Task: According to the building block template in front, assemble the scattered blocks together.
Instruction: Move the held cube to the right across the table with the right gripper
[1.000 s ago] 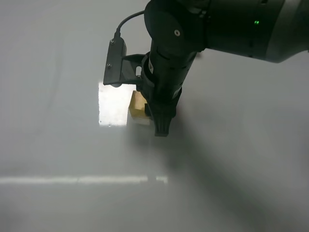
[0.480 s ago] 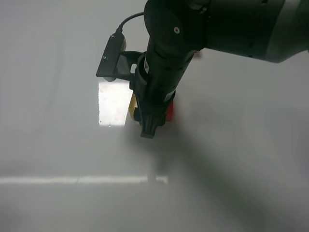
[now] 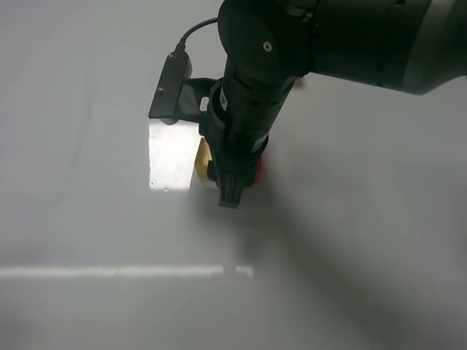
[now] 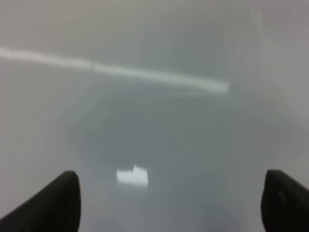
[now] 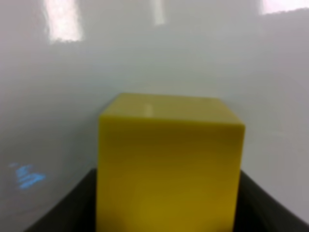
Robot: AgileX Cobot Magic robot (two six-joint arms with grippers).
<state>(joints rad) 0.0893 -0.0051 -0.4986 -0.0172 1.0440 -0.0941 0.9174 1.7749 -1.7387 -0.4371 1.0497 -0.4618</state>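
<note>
The yellow cube (image 5: 169, 164) sits clamped between the fingers of the right gripper (image 3: 230, 191). An edge of the red cube (image 3: 259, 168) shows just beside that gripper; contact between the cubes is hidden. The left gripper (image 4: 176, 200) is spread wide and holds nothing.

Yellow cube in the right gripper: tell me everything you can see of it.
The plain yellow cube looks like smooth matte plastic with sharp edges, its top face catching a pale glare. It sits upright between the dark fingers of the right gripper, which press both sides. In the high view only a yellow sliver shows beside the arm; whether it rests on the white table is hidden.
</note>
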